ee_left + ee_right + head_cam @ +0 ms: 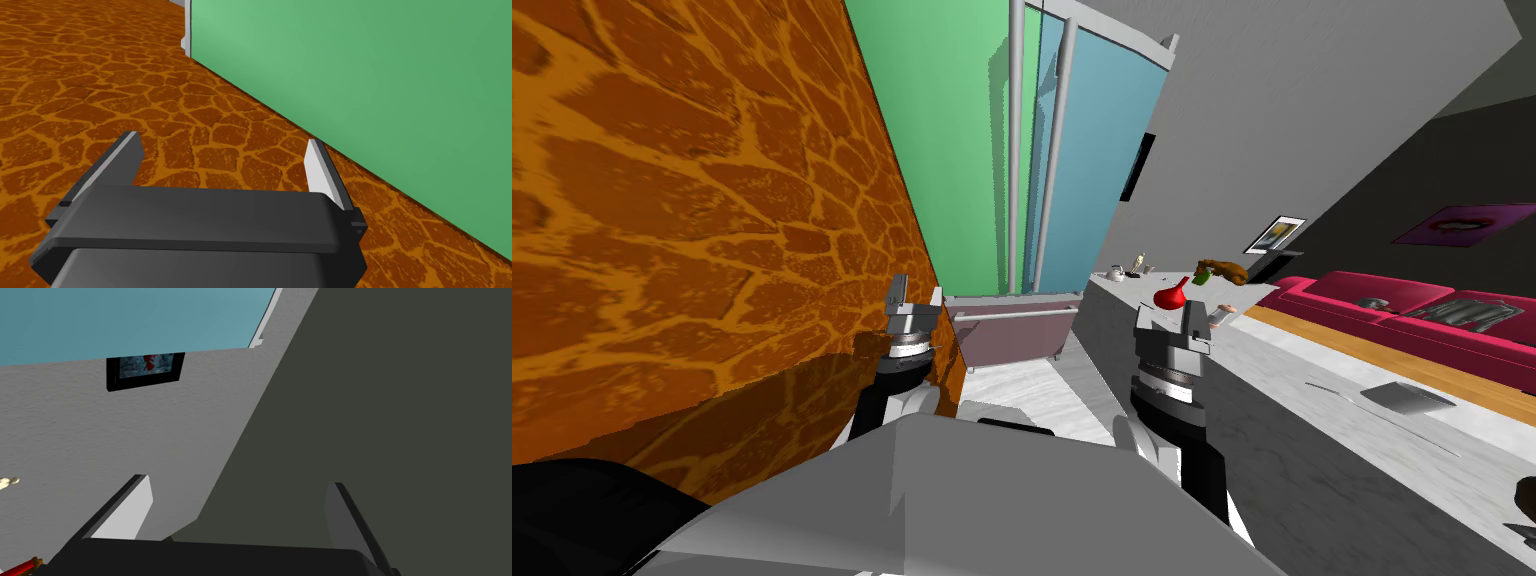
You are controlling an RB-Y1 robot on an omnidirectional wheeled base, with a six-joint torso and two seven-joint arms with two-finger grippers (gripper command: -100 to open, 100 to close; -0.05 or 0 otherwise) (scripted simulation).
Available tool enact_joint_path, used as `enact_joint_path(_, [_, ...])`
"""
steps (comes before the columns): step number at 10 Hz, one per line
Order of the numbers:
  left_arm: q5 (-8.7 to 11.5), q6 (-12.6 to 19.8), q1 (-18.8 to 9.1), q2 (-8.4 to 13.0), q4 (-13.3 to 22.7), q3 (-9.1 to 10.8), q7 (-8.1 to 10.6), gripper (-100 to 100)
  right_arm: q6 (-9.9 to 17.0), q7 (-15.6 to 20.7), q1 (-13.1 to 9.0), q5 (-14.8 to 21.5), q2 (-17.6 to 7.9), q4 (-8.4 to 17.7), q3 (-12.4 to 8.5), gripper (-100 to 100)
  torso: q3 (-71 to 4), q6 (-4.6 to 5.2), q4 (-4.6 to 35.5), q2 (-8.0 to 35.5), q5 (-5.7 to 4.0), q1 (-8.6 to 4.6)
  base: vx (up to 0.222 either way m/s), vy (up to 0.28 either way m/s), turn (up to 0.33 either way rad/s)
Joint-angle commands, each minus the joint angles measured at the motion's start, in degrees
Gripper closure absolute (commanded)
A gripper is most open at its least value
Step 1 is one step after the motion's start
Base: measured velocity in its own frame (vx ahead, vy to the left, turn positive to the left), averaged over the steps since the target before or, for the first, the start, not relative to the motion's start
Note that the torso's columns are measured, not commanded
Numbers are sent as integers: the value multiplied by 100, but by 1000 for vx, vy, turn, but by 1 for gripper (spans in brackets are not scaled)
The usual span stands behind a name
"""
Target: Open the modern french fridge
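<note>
Left tool (914, 300) and right tool (1198, 318) sit low in the head view; fridge (1012, 335) stands beyond and between them, its green door (942, 130) against the orange stone wall (662, 200), its blue door (1102, 110) rightward, two grey upright handles (1012, 150) between. Left wrist view: fingers (320, 165) spread, nothing held, near the seam of green door and wall. Right wrist view: fingers spread, empty, blue door ahead.

Dark left tool (222, 139), pale blade fingers (322, 172), perhaps ribbed wrist (905, 347)
</note>
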Motion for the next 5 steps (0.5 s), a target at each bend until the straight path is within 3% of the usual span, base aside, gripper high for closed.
enact_joint_path(1, [0, 0, 0, 0, 0, 0, 0, 0, 0, 0, 0, 0, 0, 0, 0, 0, -467, 0, 235, 232, 0, 0, 0, 0, 0])
enact_joint_path(5, [0, 0, 0, 0, -1, 0, 0, 0, 0, 0, 0, 0, 0, -1, 0, 0, -3692, 0, 1846, 1845, 0, 0, 0, 0, 0])
